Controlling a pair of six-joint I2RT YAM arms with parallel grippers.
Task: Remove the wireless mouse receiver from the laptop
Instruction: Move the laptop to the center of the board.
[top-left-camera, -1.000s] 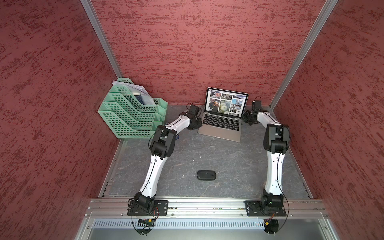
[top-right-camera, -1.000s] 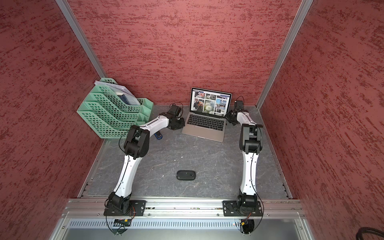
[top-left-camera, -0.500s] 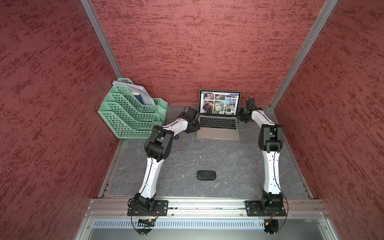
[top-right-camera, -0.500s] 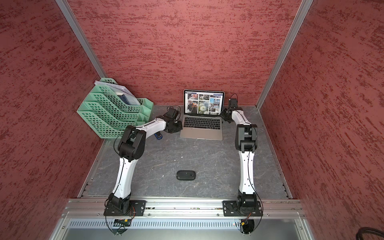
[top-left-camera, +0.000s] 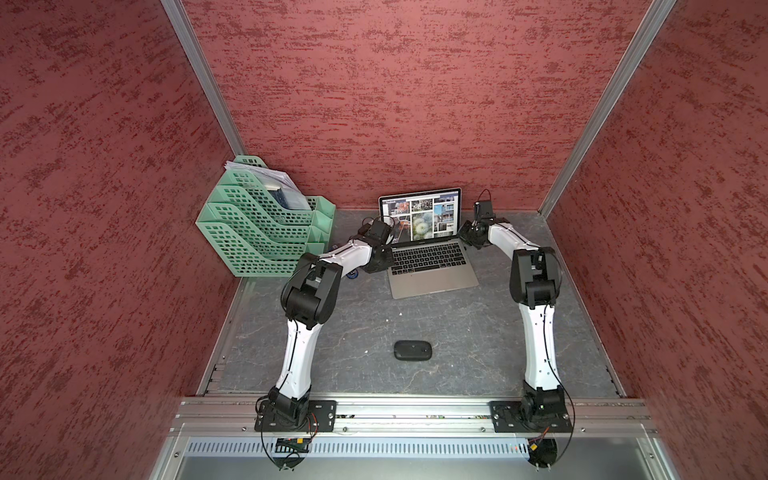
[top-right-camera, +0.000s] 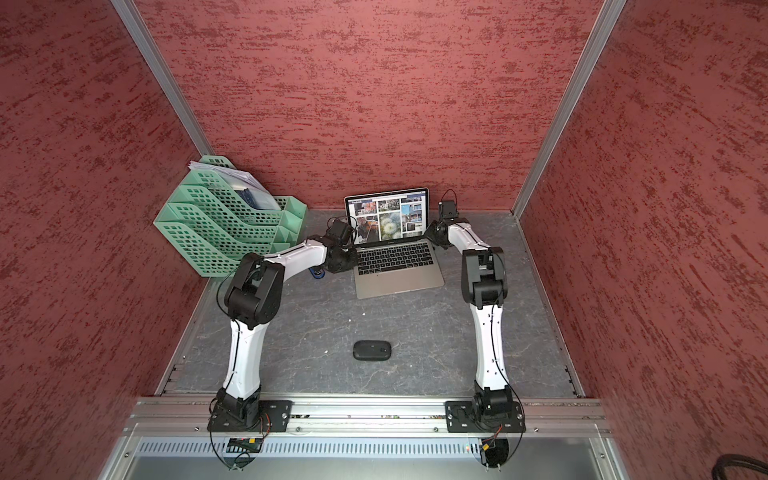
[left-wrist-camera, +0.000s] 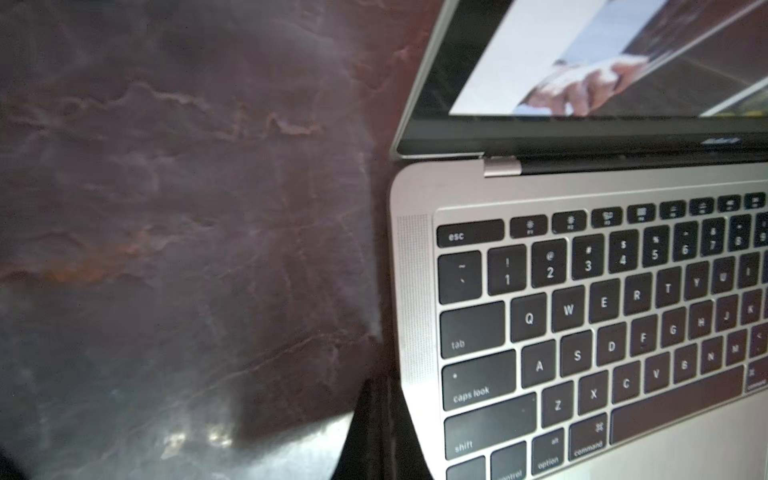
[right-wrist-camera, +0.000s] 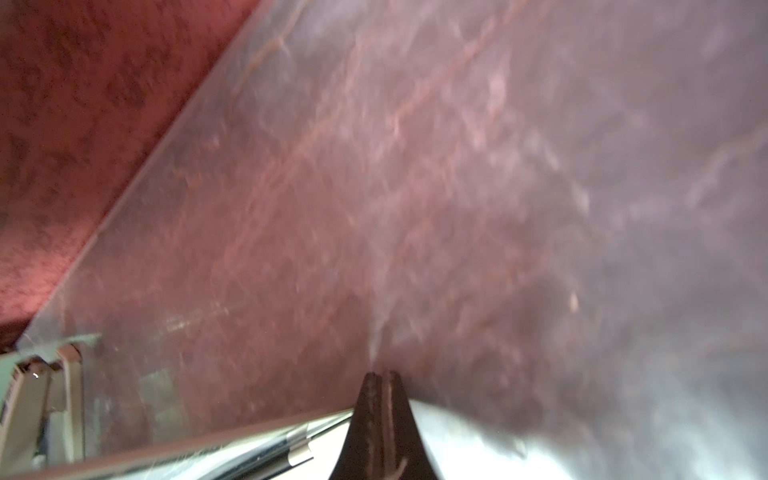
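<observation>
Swivelled counter-clockwise over the past second: the laptop. Its front edge formerly had the 3 o'clock corner nearer the arm bases; the 9 o'clock corner is now the nearer one. Both arms flank it as before.

**Laptop.** Open at the 12 o'clock end of the desk, close to the back wall. Its long axis runs roughly 9 to 3 o'clock, with the 3 o'clock end set slightly farther back. The lit screen and the trackpad face about 6 o'clock.

**Wireless mouse receiver.** Too small or too hidden to make out in any view, so its place, heading and long axis cannot be told.

**Left fingers**. Pressed together, holding nothing, and lying against the laptop's 9 o'clock edge beside the caps-lock and shift keys.

**Right fingers**. Likewise together and empty, at the laptop's 3 o'clock rear corner. The wrist view is blurred: a pale surface with a hinge-like piece lies under them, and contact cannot be judged.

**Other items.** A black oval mouse lies at 6 o'clock from the laptop, well apart. A green file tray stands at 9 o'clock. A small blue item lies partly under the left arm and cannot be identified.
</observation>
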